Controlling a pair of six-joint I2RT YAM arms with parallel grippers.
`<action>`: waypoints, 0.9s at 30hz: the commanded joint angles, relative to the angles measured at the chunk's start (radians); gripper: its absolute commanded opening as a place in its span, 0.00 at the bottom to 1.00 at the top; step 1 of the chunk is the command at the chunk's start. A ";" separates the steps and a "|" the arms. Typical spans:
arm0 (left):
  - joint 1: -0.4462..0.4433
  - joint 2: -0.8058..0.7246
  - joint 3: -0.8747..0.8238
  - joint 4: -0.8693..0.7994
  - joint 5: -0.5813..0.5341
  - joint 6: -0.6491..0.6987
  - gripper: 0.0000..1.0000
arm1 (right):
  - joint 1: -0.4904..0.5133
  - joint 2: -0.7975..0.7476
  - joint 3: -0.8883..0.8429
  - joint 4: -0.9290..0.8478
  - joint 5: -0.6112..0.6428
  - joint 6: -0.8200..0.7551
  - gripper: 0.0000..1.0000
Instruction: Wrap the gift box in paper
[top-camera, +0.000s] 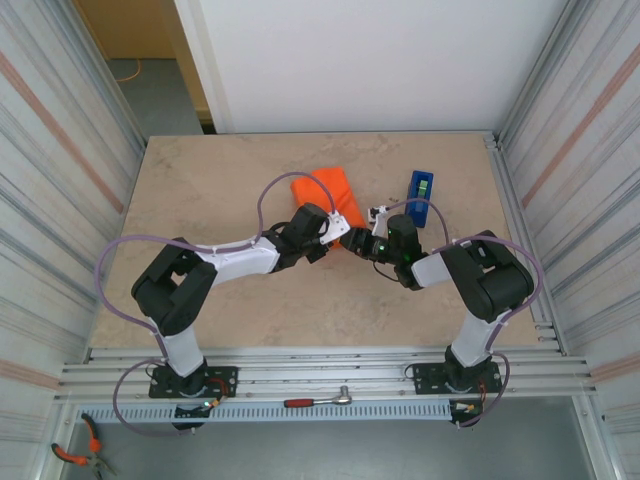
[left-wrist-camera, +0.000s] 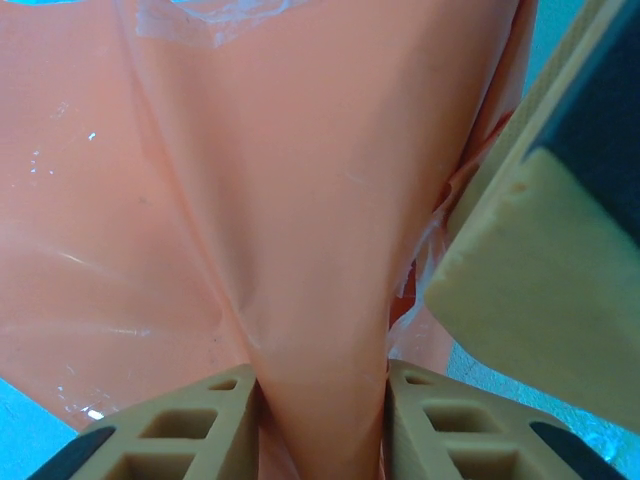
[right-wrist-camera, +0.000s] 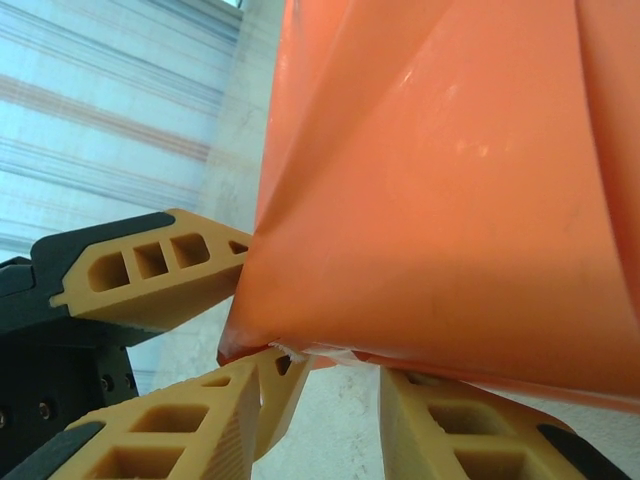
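1. Orange paper (left-wrist-camera: 300, 200) — the left tool (left-wrist-camera: 320, 400) pinches a fold of it. The right tool (right-wrist-camera: 335, 385) stands parted at the bundle's lower corner, gripping nothing visible.
2. Likely step: closing an end flap. Next, press it flat and tape it.
3. The gift box is hidden — presumably inside the bundle, mid-counter (top-camera: 220, 180), near the tape dispenser (top-camera: 420, 190).

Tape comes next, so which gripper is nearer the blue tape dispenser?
Right. The right gripper sits just near-left of the tape dispenser, at the paper's corner. The left gripper, pinching a fold of the paper, is farther left.
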 joint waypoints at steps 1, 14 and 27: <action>-0.011 0.060 -0.032 -0.113 0.043 -0.010 0.33 | -0.009 -0.028 -0.008 -0.005 0.002 0.003 0.37; -0.014 0.063 -0.032 -0.113 0.042 -0.009 0.31 | -0.022 -0.029 -0.024 0.000 0.010 0.012 0.40; -0.014 0.064 -0.034 -0.115 0.042 -0.009 0.29 | -0.023 -0.028 -0.028 0.005 0.007 0.017 0.51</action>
